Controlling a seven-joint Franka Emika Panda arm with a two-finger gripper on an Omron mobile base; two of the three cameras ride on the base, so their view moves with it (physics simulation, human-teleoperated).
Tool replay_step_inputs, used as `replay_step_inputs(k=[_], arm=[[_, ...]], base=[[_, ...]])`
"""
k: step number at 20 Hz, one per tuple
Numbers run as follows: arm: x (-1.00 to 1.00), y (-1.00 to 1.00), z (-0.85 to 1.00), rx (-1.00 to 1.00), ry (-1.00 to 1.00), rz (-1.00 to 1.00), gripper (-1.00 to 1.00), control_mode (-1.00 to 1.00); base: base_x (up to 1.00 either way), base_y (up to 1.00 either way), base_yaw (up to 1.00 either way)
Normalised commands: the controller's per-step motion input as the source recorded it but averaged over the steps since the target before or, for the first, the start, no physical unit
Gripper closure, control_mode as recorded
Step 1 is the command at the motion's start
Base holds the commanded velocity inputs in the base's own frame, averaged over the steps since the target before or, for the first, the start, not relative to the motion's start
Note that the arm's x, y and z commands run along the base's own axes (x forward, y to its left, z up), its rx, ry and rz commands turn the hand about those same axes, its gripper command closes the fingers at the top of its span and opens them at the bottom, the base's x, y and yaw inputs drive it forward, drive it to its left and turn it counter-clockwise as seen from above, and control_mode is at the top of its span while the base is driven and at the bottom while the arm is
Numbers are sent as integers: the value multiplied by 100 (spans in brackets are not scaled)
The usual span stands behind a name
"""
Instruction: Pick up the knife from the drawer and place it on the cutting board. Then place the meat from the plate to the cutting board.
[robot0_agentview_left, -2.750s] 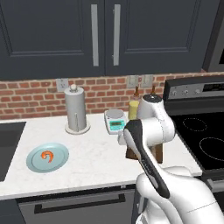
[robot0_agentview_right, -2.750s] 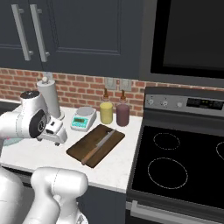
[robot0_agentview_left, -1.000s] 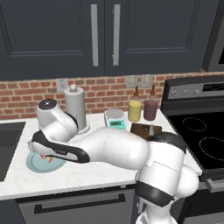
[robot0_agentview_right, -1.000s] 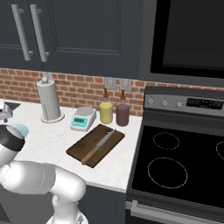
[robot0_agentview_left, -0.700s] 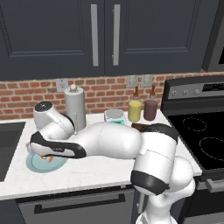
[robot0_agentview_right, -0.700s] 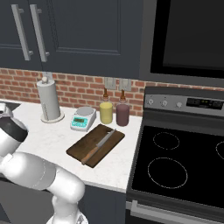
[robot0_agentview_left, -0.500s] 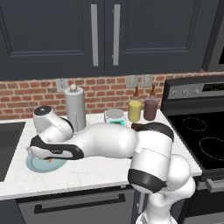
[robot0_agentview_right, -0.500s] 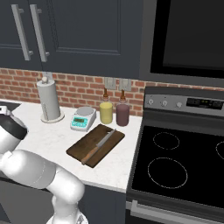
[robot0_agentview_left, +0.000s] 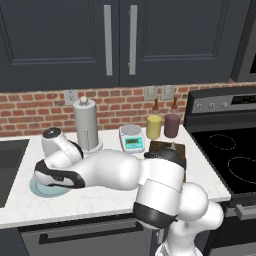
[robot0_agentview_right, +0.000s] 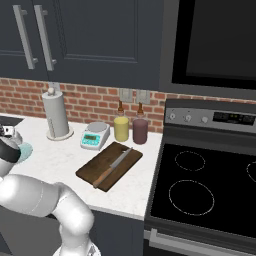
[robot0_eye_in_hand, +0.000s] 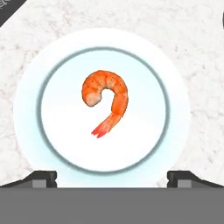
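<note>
Pincer: we are seeing the pincer standing wide above the round light blue-green plate.
Meat: orange-red curled meat is lying mid-plate.
Knife: wooden-handled knife is resting on the dark brown cutting board.

white arm stretched left — hand over plate, counter

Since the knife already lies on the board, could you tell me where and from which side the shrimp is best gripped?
Probably across the thick curled body of the meat, not the thin tail fin, coming straight down from above. It lies flat and alone mid-plate, so nothing blocks a top approach, and the open tool already looks down on it.
</note>
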Motion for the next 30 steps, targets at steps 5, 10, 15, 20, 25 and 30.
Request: replay_step_inputs(k=[5, 10, 15, 20, 25, 30], arm=[[40, 9, -22, 0, 1, 0, -100, -100], [14, 18, -27, 0, 5, 0, -100, -100], [3, 26, -17, 0, 1, 0, -100, -100], [7, 8, -24, 0, 0, 0, -100, -100], [7, 0, -28, 0, 0, 0, -100, -100], [16, 0, -14, 0, 0, 0, -100, -100]], base=[[0, 0, 0], [0, 0, 0], [0, 0, 0], [0, 0, 0], [0, 0, 0], [0, 0, 0]])
